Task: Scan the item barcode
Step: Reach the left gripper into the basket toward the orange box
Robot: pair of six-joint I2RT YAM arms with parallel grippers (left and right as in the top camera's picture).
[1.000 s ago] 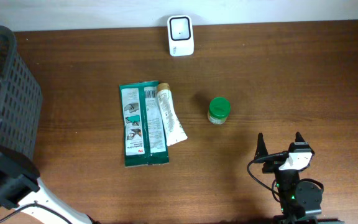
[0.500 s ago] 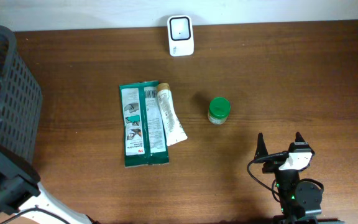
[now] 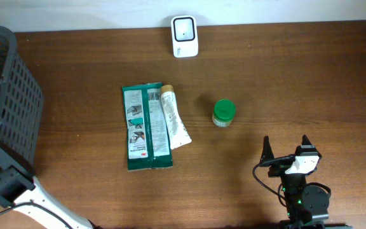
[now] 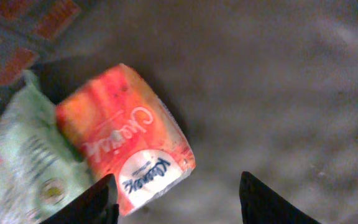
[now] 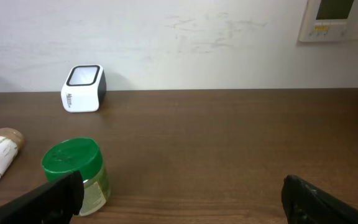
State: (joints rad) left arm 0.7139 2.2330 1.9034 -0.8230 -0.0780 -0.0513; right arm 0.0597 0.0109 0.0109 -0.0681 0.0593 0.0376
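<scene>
Glossy orange packet (image 4: 126,162) (matt wood-grain table (image 3: 297,83))

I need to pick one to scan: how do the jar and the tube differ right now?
The jar stands upright; the tube lies flat. The jar is short with a green lid; the tube is long and whitish with a tan cap. The jar stands alone; the tube lies against the green packet. Both sit on the table, untouched.

Overhead: fixed, straight down, far; sees the whole table (image 3: 297,76) and the basket (image 3: 11,89) at left. Right wrist: low over the table, facing the back wall (image 5: 197,43); shares scanner (image 3: 184,36), jar (image 3: 223,112) and tube (image 3: 173,117) with overhead. Left wrist: close, blurred, looking down inside the basket at a pack (image 4: 126,143).
</scene>
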